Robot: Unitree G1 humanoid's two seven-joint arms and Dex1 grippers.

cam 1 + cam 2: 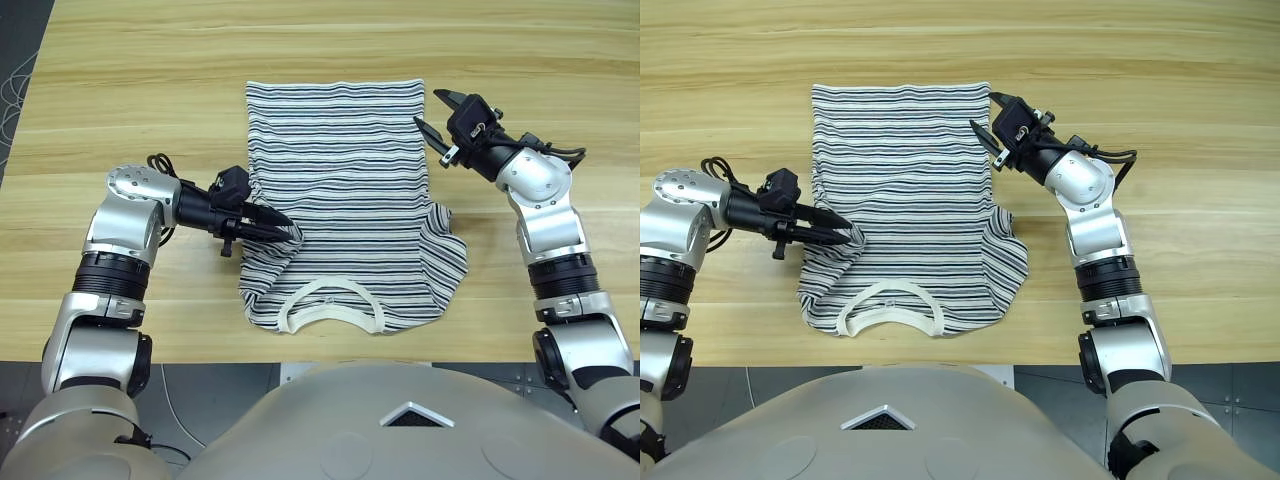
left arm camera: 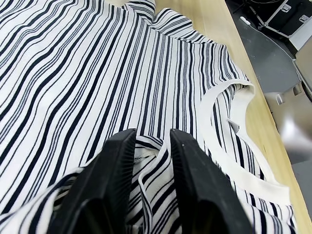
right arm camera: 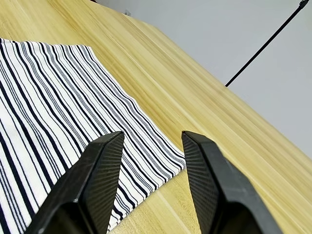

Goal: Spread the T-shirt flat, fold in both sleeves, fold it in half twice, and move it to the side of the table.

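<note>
Now left hand (image 1: 278, 226) is letting go of the T-shirt (image 1: 340, 170) sleeve; right hand (image 1: 430, 110) hovers open near its hem.

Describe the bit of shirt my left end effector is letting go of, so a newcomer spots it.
On the wooden table lies a striped T-shirt, its white collar nearest the robot. On the shirt's left edge, just beyond the collar, the left end effector is letting go of a raised fold of cloth; unlike the loose rumple opposite, it lies between the opening fingers.
</note>
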